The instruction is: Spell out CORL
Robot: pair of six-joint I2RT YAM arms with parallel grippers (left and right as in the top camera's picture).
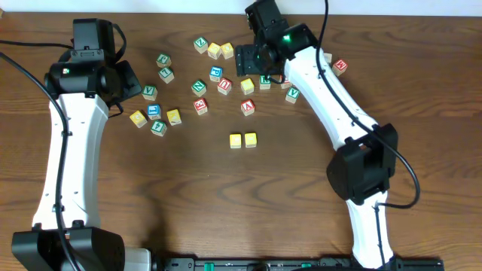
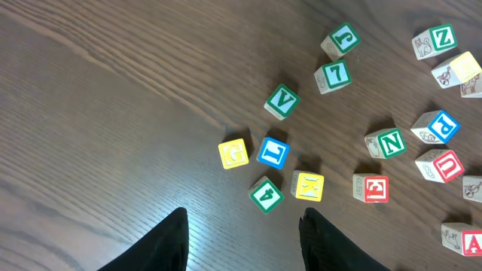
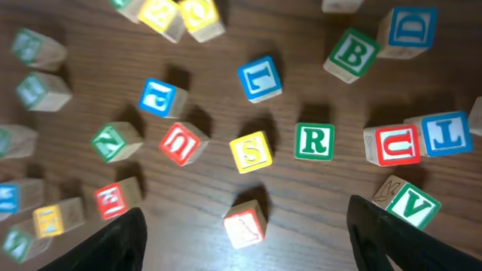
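Fingers of the left gripper [image 2: 242,217] stand apart in the left wrist view, nothing between them, over the wooden table [image 2: 113,113]. Just ahead lie a green 4 cube [image 2: 265,194] and a yellow E cube [image 2: 308,185]. Beyond these the blue L cube [image 2: 273,153] sits face up just beside a yellow G cube [image 2: 234,153].

In the right wrist view the right gripper [image 3: 246,209] is spread wide and empty. A red cube [image 3: 245,222] lies on the table in the gap between its fingers. Further on, the green R cube [image 3: 314,141] lies between a yellow S cube [image 3: 251,151] and a red U cube [image 3: 397,144].

From overhead, a pair of yellow-topped cubes [image 1: 236,140] sits side by side mid-table, well apart from the scattered letters; the blue L cube [image 1: 154,111] lies in the cluster near the left arm
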